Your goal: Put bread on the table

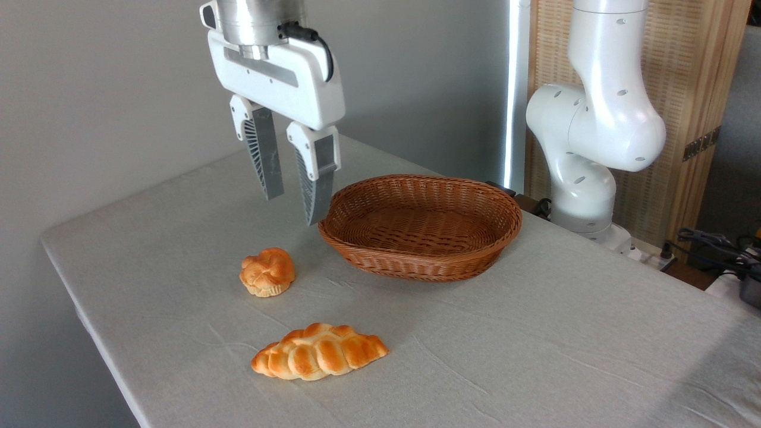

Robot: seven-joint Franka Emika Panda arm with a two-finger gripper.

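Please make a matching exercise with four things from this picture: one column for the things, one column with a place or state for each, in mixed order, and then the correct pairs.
Things:
1. bread
2. braided loaf
3. wicker basket
4. gripper

Places or states:
A. empty, on the table, right of the bun
B. open, above the table, holding nothing
C. lying nearest the front table edge
D. sitting on the table, left of the basket

Pairs: 1-D, 2-C, 3-A, 4-B
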